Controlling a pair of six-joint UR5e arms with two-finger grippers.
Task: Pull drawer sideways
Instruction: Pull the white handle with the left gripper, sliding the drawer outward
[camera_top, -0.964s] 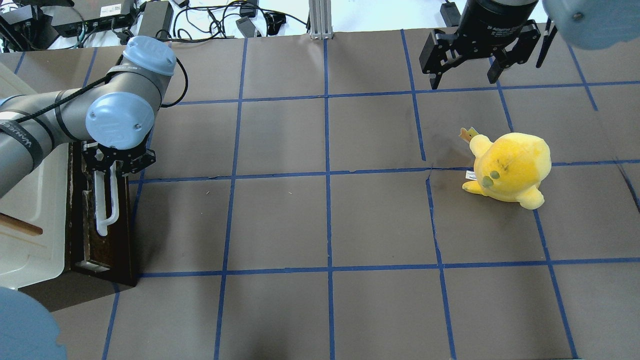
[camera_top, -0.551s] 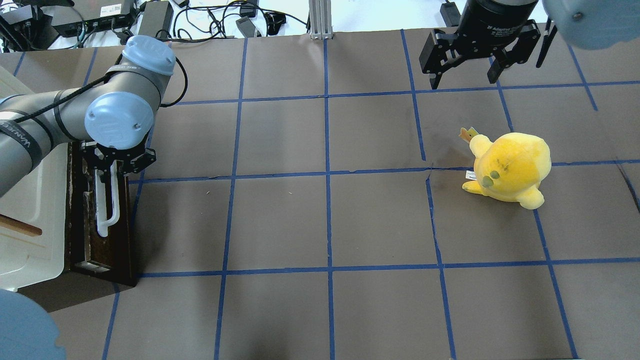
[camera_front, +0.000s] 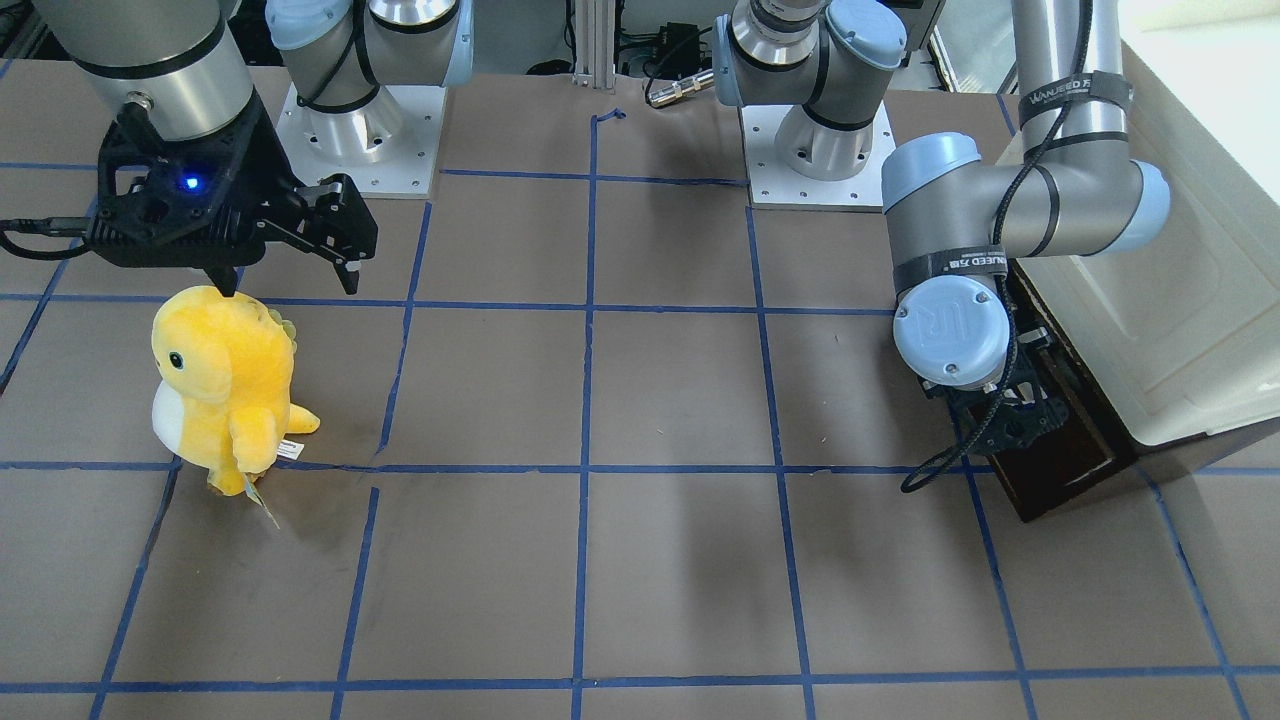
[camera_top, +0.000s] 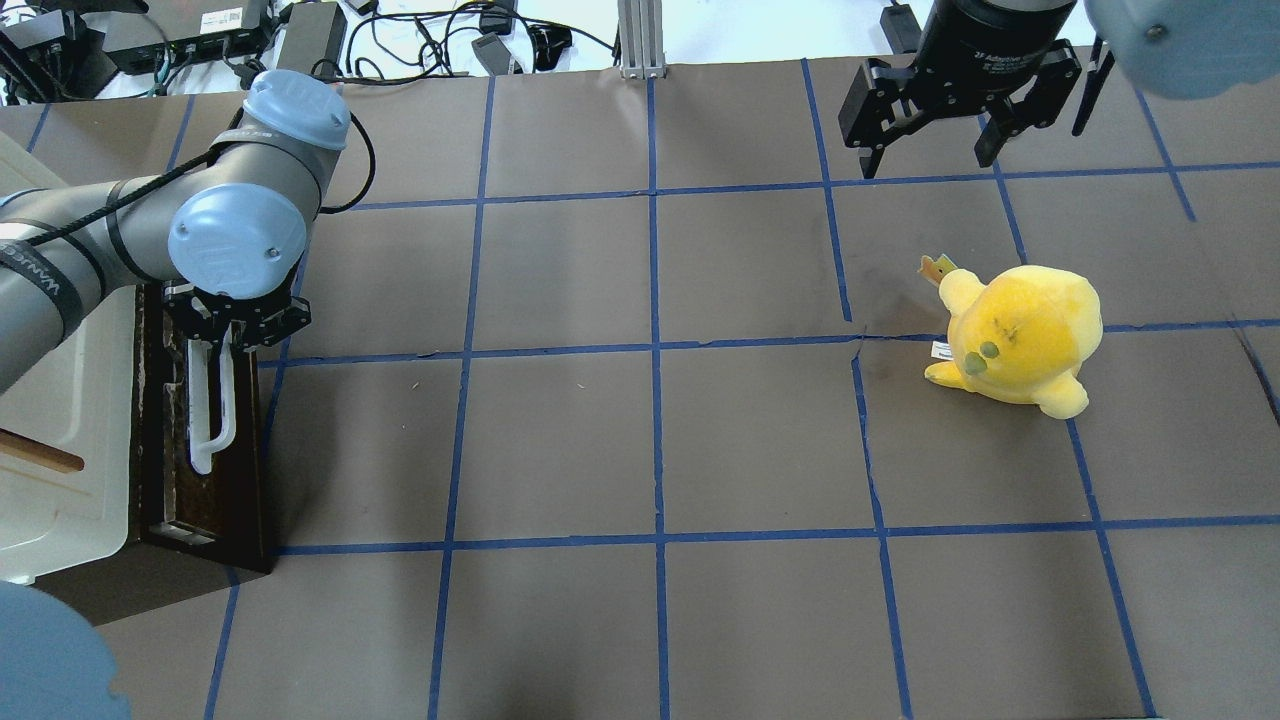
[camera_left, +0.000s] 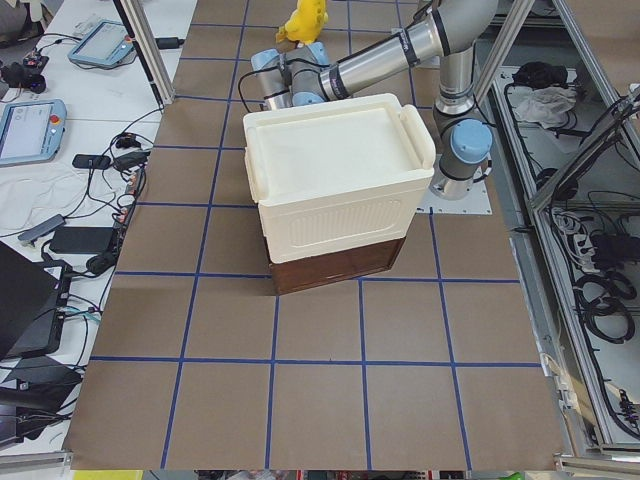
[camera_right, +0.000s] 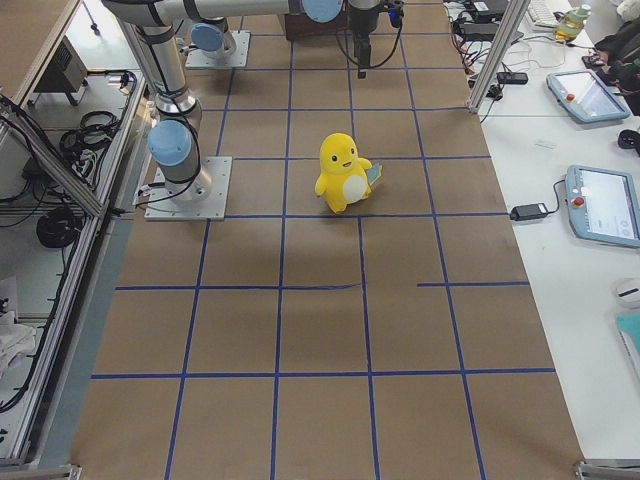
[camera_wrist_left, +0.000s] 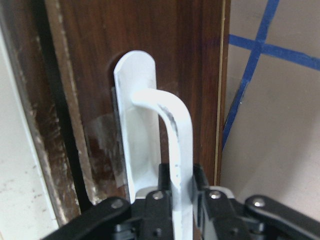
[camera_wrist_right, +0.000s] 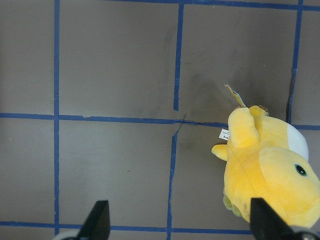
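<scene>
The drawer (camera_top: 205, 480) has a dark brown wooden front and sits under the cream cabinet at the table's left edge; its interior does not show. Its long white bar handle (camera_top: 212, 405) runs along the front. My left gripper (camera_top: 224, 338) is shut on the far end of the handle. In the left wrist view its two fingers clamp the handle (camera_wrist_left: 172, 125) from both sides. The drawer front also shows in the front-facing view (camera_front: 1072, 468). My right gripper (camera_top: 930, 150) is open and empty, high over the far right of the table.
The cream-white cabinet (camera_left: 340, 190) stands over the drawer at the left edge. A yellow plush toy (camera_top: 1020, 335) stands at the right, below my right gripper, and shows in the right wrist view (camera_wrist_right: 265, 170). Cables and boxes lie beyond the far edge.
My left wrist has not moved and is still shut on the handle. The drawer front has barely moved. The right arm has not moved.
</scene>
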